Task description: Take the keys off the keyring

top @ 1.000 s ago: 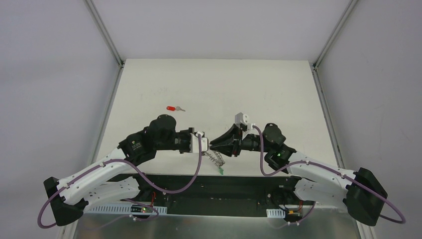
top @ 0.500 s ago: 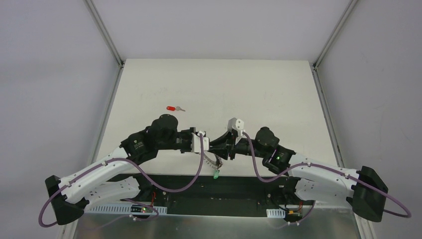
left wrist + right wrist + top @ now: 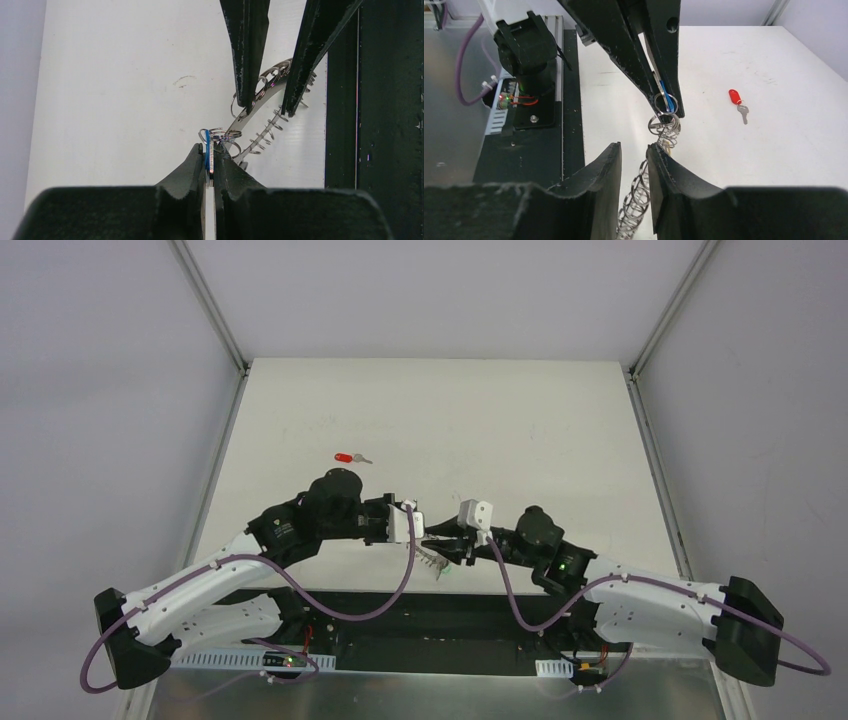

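left gripper [image 3: 208, 150]: fingers pressed together on blue key [image 3: 207, 156], held off the table [image 3: 520, 420] nr its near edge, centre.
keyring [image 3: 270, 89]: hangs off that key's wire loop, stretched right btwn the two grippers.
right gripper [image 3: 634, 150]: fingers slightly apart, straddling the keyring's looped rim; can't tell if clamped.
red key [image 3: 735, 96]: lying loose on table, far-left, well apart from the grippers.
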`<state>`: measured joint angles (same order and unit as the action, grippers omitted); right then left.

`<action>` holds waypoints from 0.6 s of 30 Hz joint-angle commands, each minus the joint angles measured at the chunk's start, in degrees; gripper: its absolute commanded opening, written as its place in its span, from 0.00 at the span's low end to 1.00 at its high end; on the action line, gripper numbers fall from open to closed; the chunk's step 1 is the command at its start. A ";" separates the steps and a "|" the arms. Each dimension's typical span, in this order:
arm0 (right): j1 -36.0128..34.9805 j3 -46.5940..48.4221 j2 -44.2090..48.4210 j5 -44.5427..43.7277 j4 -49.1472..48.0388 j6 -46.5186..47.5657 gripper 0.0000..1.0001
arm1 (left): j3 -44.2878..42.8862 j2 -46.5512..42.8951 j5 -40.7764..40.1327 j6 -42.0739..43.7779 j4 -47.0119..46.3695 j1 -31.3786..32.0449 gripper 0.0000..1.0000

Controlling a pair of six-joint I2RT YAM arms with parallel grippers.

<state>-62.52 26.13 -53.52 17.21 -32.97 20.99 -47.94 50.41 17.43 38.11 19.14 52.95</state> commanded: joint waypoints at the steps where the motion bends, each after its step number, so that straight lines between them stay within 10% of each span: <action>1: -0.33 -0.79 2.09 -0.13 -4.32 6.85 0.32 | -0.45 -0.31 -0.16 -0.50 -3.38 0.58 0.00; 18: -0.43 2.04 -2.65 -0.05 -7.31 6.98 0.32 | -0.85 0.64 0.31 -1.72 -3.32 0.58 0.00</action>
<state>-62.70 25.06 -54.87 17.15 -35.62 27.31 -47.94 51.35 17.43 37.34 19.14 52.95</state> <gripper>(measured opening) 0.318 0.059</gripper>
